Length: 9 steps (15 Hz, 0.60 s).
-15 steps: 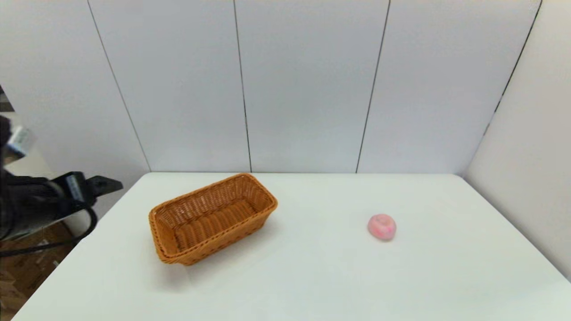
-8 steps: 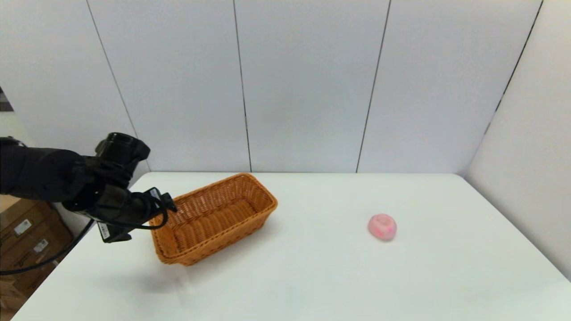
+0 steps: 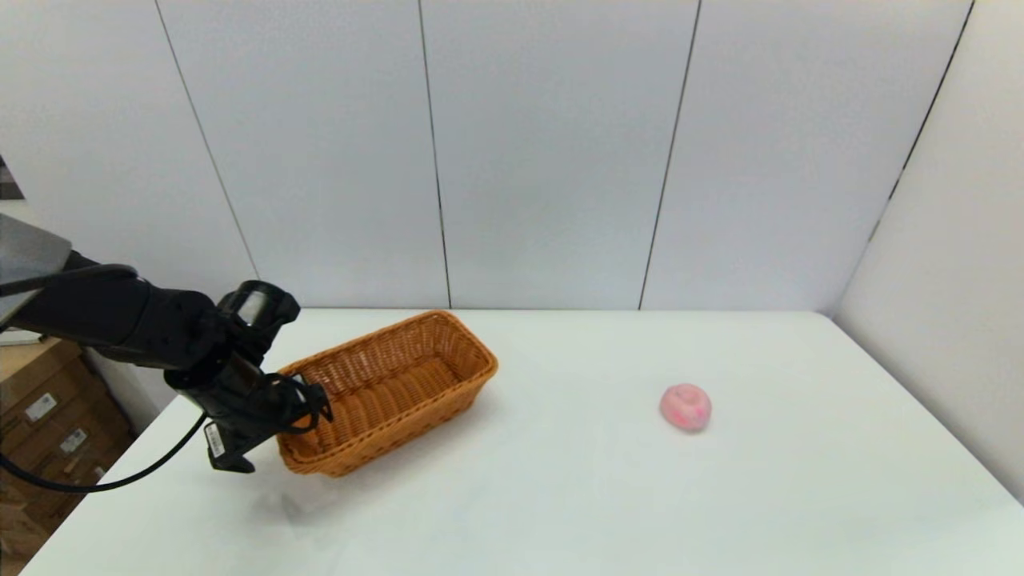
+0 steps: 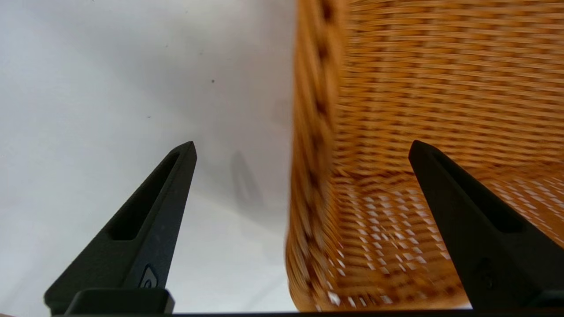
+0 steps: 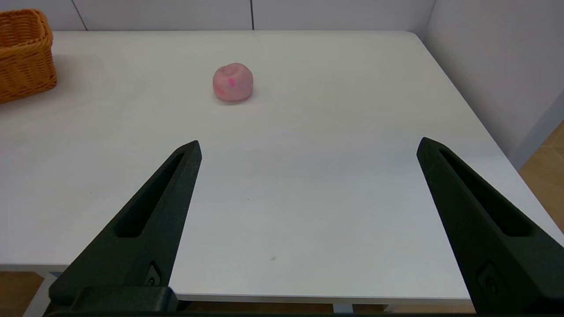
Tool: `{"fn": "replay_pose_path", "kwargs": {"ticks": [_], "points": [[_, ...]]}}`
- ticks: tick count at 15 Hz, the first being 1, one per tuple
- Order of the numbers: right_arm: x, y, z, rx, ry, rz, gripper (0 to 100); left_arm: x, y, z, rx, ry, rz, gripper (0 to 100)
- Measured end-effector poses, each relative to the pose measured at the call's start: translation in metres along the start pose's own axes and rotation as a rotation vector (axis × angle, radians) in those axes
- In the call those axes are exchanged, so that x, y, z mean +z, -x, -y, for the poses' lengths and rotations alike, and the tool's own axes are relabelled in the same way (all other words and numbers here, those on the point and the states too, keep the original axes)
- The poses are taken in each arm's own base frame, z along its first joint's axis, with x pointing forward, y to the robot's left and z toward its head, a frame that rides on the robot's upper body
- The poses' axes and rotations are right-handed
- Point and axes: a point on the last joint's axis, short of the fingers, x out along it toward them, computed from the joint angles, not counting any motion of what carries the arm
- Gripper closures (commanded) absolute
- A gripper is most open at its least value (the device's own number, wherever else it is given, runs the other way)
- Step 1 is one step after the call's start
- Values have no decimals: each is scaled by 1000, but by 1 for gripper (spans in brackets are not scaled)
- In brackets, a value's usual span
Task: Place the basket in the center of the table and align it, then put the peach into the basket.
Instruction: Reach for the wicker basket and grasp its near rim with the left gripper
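Over on the left half of the table (image 3: 560, 496), the basket (image 3: 384, 392) sits skewed, its long sides running diagonally, one short end toward the near-left and the other toward the back wall. It's nowhere near centered yet and it's empty, just bare weave on the floor of it.

Left gripper (image 3: 268, 428) is right at that near-left short end, pointing down, fingers spread wide. From the left wrist view, the braided rim of the basket (image 4: 313, 176) runs up between the two fingers: one finger (image 4: 145, 224) is outside over bare white tabletop, the other (image 4: 467, 220) is over the inside of the basket. So it's straddling the end wall but hasn't pinched it. Can't tell if either finger is actually touching the wicker.

Peach (image 3: 686, 406) is way off on the right half, sitting alone on the table, well apart from the basket. Lots of open white surface between them, and more in front of both, all the way to the near edge. The middle of the table is bare.

Right gripper (image 5: 308, 152) hangs back off the near edge of the table, fingers wide apart and holding nothing, aimed over the table with the peach (image 5: 232, 82) well ahead of it. A corner of the basket (image 5: 24, 53) shows off to one side.
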Motion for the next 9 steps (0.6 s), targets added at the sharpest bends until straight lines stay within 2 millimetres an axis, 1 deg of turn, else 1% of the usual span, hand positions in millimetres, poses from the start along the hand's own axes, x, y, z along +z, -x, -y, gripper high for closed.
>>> {"fn": "replay_pose_path", "kwargs": {"ticks": [2, 3, 6, 9], "points": [[0, 0, 0, 0, 0, 0, 0, 4, -13, -4, 5, 19, -42, 0], [0, 0, 0, 0, 1, 0, 0, 8, -18, -6, 0, 33, -60, 100], [0, 0, 0, 0, 2, -1, 0, 13, -26, -9, 8, 48, -77, 100], [0, 0, 0, 0, 2, 0, 0, 17, -28, -10, 0, 56, -81, 100]]}}
